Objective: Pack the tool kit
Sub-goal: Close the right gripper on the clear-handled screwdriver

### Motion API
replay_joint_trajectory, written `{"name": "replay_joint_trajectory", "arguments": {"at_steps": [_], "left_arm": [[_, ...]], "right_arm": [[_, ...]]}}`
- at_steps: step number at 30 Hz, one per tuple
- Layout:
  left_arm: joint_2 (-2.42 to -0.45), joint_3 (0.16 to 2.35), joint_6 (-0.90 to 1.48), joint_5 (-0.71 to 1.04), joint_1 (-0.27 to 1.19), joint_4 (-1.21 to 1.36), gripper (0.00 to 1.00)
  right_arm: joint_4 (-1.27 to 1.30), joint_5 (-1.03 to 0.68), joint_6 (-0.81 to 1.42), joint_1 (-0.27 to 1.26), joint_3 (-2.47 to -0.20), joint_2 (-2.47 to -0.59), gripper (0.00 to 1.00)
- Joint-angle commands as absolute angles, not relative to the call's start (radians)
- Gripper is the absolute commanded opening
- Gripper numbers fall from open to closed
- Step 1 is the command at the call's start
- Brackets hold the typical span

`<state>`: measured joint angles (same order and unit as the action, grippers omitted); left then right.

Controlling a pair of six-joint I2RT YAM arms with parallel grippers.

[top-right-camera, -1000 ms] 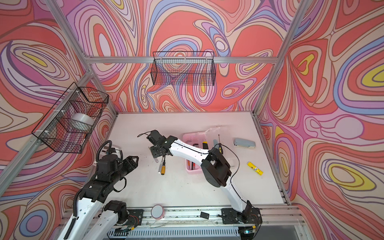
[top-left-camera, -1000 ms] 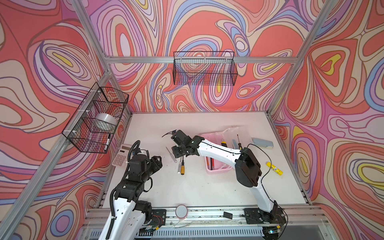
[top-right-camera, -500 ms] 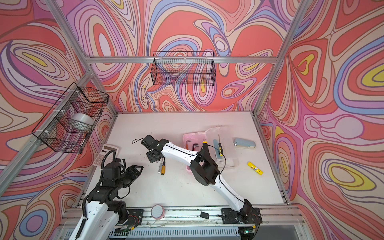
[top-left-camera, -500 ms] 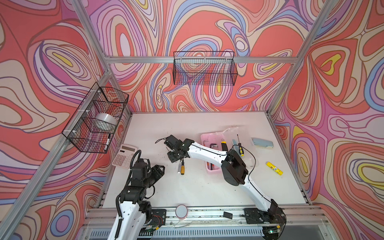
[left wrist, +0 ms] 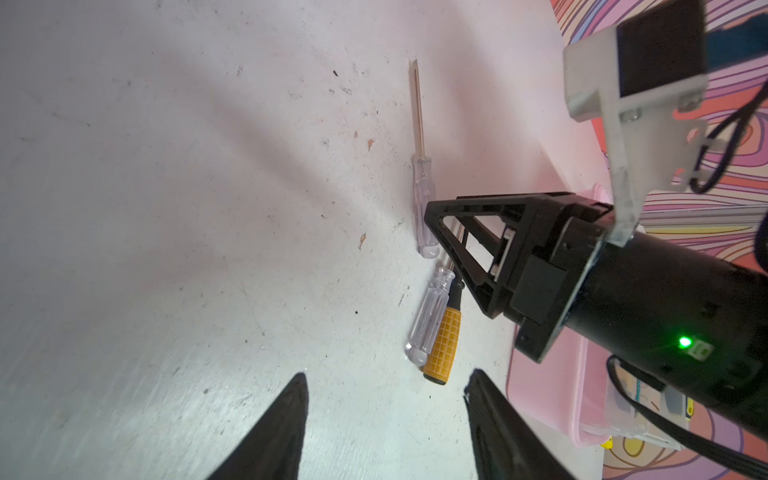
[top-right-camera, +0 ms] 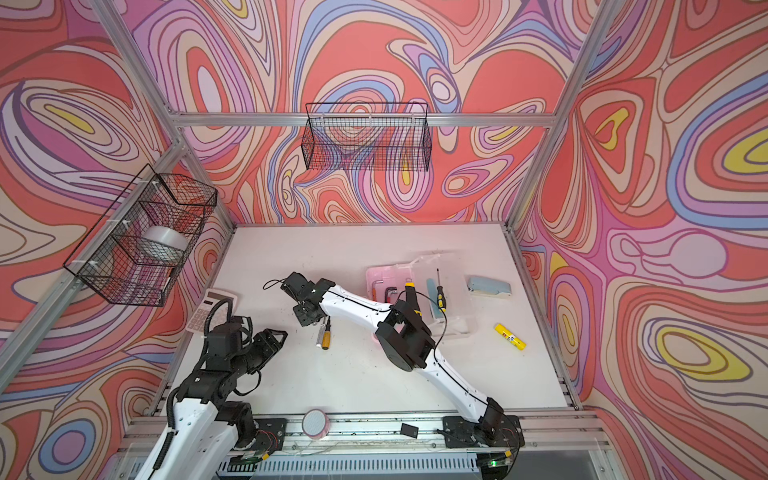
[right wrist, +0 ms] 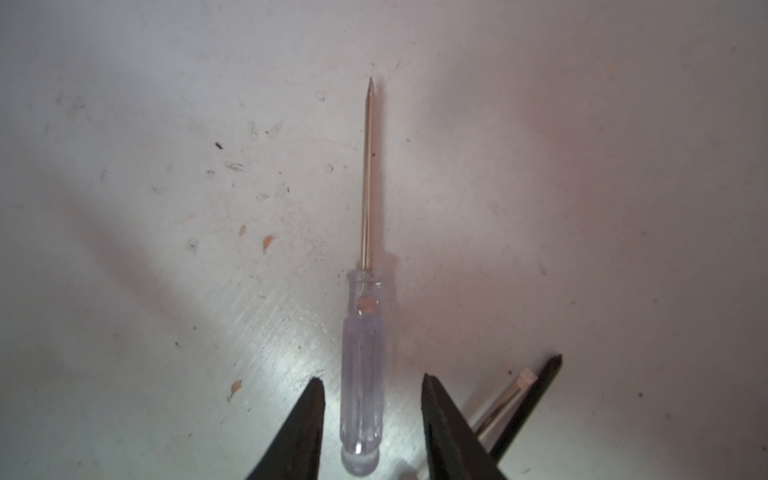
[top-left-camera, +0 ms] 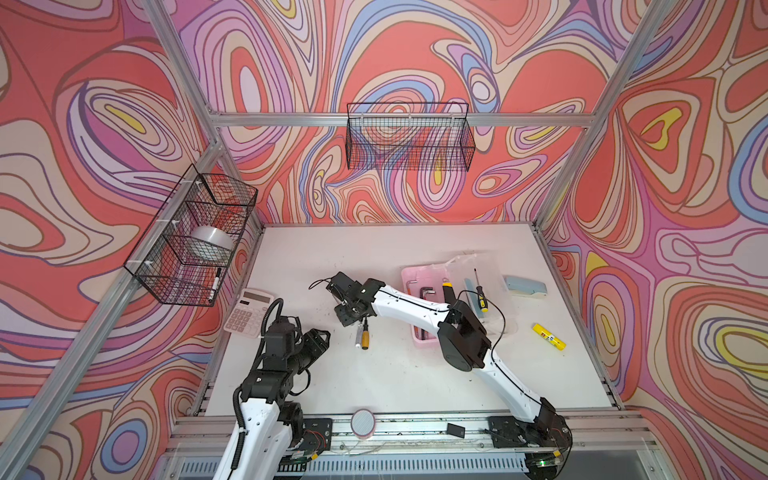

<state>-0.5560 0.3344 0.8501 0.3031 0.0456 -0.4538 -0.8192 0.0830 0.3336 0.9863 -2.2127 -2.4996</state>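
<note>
the right end effector (right wrist: 372, 378) is low over the desk (right wrist: 145, 124), its fingers narrowly apart either side of the clear-handled screwdriver (right wrist: 360, 353), seemingly not yet pinching it. the left end effector (left wrist: 387, 372) hangs partly open near the yellow-handled screwdriver (left wrist: 444, 340).

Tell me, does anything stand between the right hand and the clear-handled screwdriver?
Nothing visible does. The right hand straddles the clear-handled screwdriver, a finger on each side, not touching. The yellow-handled screwdriver and a second clear one lie beside, outside the fingers.
</note>
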Motion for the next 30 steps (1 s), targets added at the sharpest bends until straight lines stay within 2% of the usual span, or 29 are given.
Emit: {"name": "replay_joint_trajectory", "arguments": {"at_steps": [1, 20, 27, 30], "left_arm": [[-0.563, 0.331, 0.856, 0.31, 0.04, -0.433, 0.61], [-0.608, 0.337, 0.844, 0.311, 0.04, -0.411, 0.6], [-0.627, 0.346, 0.829, 0.303, 0.04, -0.403, 0.6], [-0.641, 0.35, 0.824, 0.304, 0.04, -0.398, 0.6]], "right_arm": [[-0.818, 0.075, 0.333, 0.994, -2.233, -2.54, 0.4], [-0.8, 0.086, 0.38, 0.995, -2.18, -2.534, 0.24], [-0.755, 0.075, 0.397, 0.995, -2.098, -2.463, 0.1], [-0.722, 0.057, 0.41, 0.995, -2.052, -2.415, 0.0]]}}
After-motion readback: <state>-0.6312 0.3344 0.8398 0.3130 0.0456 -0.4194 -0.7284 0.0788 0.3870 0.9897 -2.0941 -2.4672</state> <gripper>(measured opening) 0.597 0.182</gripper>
